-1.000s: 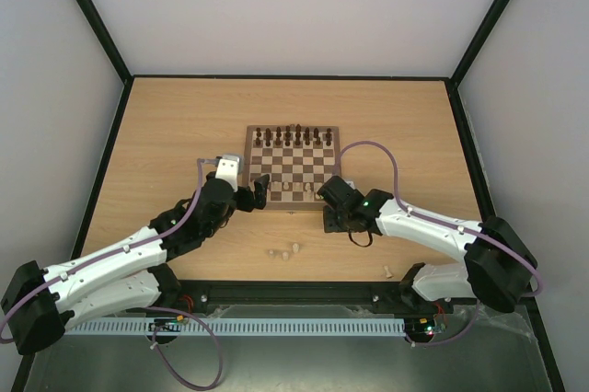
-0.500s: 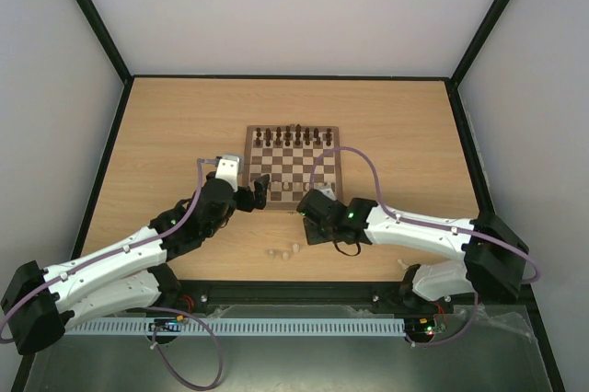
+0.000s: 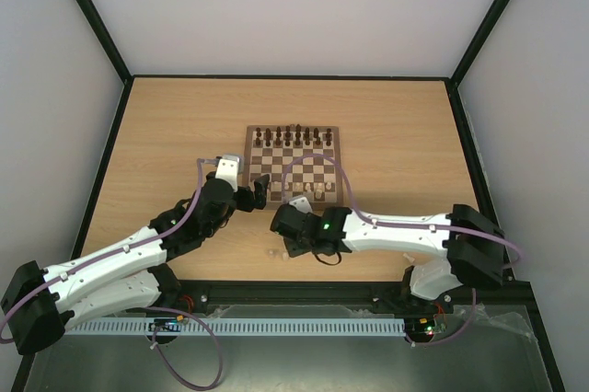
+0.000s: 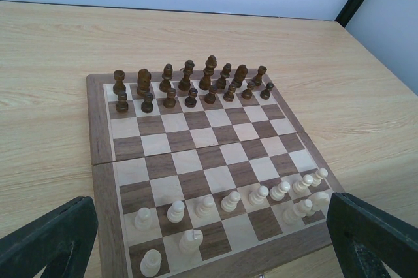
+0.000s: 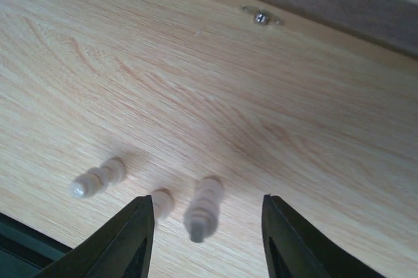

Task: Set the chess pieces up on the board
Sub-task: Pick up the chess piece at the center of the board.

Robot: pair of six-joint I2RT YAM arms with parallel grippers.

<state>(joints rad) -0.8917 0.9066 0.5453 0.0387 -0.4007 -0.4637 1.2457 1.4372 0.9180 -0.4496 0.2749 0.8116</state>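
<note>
The piece (image 5: 204, 207) you want lies flat on the table (image 5: 274, 108), just off the board's (image 5: 313, 0) near edge. It sits in the gap between the right gripper's (image 5: 206, 229) jaws and touches neither. Those jaws stand partly apart and clamp nothing.

The wrist view is blurred, but the piece's long axis seems to run toward the board, roughly in line with the fingers. If so, your jaws would close across its narrow width, not end to end. That is the relation your next move turns on, so I judge you need only come down and close.

Mind the second piece (image 5: 162, 203), which lies just beside one finger (image 5: 130, 239) and could get nudged or pinched along. A third piece (image 5: 98, 179) lies farther out on that same side, also flat and clear of the jaws.

The right arm is plainly the nearer one here. The left gripper (image 3: 259, 191) hovers at the board's near corner, away from these strays, with its jaws spread wide and nothing between them.

On the board, pale pawns (image 4: 232, 200) stand along the near rows, with gaps in the row behind them. The dark pieces (image 4: 189, 85) fill the far side.
</note>
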